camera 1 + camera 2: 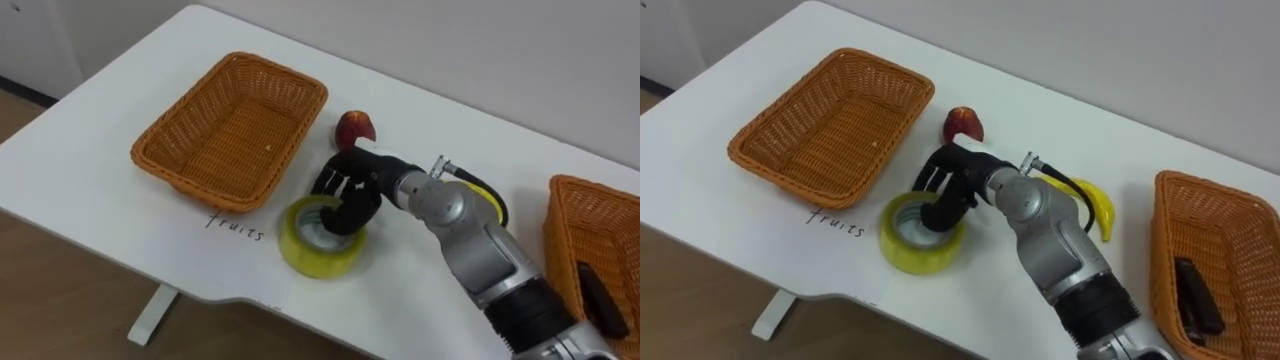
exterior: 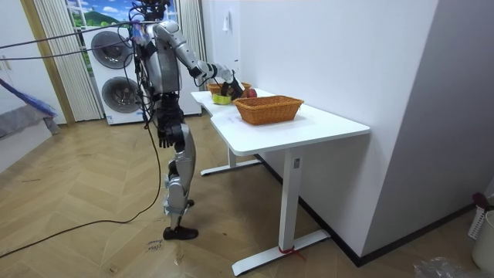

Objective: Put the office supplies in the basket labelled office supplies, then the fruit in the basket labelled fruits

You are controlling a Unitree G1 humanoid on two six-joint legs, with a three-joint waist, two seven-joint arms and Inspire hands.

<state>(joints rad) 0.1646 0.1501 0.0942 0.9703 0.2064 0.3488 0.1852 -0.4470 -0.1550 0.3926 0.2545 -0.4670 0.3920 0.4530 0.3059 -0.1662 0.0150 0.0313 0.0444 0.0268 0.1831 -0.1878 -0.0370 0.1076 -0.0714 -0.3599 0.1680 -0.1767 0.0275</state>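
Fingers (image 1: 937,210) of the right hand (image 1: 955,178) hook the tape roll (image 1: 902,248) beside the fruit basket (image 1: 790,180); pinch firmly before lifting.

Open over the empty left basket (image 1: 190,185) and far table (image 1: 480,100); crowded mid-table by apple (image 1: 354,128) far, tape roll (image 1: 310,262) near, banana (image 1: 1100,205) right.

Two wicker baskets (image 1: 830,115) (image 1: 1230,225), one yellow tape roll (image 1: 902,250), one red apple (image 1: 962,122), one banana (image 1: 1100,205) and one dark object (image 1: 1198,295).
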